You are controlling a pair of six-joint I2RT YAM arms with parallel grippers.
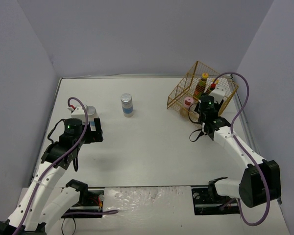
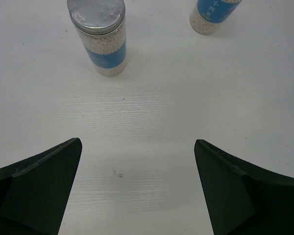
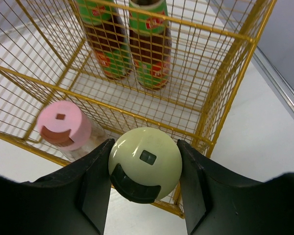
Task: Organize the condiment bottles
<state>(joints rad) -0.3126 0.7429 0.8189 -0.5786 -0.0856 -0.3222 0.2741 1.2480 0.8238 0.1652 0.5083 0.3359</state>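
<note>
The green-lidded shaker (image 3: 146, 164) is clamped between the jaws of the right gripper (image 3: 144, 144), at the near wall of the yellow wire basket (image 3: 230, 88) in the worktop's far right corner. The two sauce bottles (image 3: 149, 44) already stand inside the basket. The pink-lidded shaker (image 3: 64, 128) is at that same wall, though I cannot tell whether it is inside or outside. Both silver-lidded jars (image 2: 99, 36) stand toward the left edge, ahead of the left gripper (image 2: 137, 186), which is wide open and empty. By my judgement about half the task is left.

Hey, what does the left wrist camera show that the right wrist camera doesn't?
Left wrist only: two blue-labelled jars, the second cut off at the top edge, beyond the open left end effector. Right wrist only: the yellow basket holding two sauce bottles, a pink-lidded shaker at its front, and the right end effector shut on a green-lidded shaker. Both: the white table.
</note>
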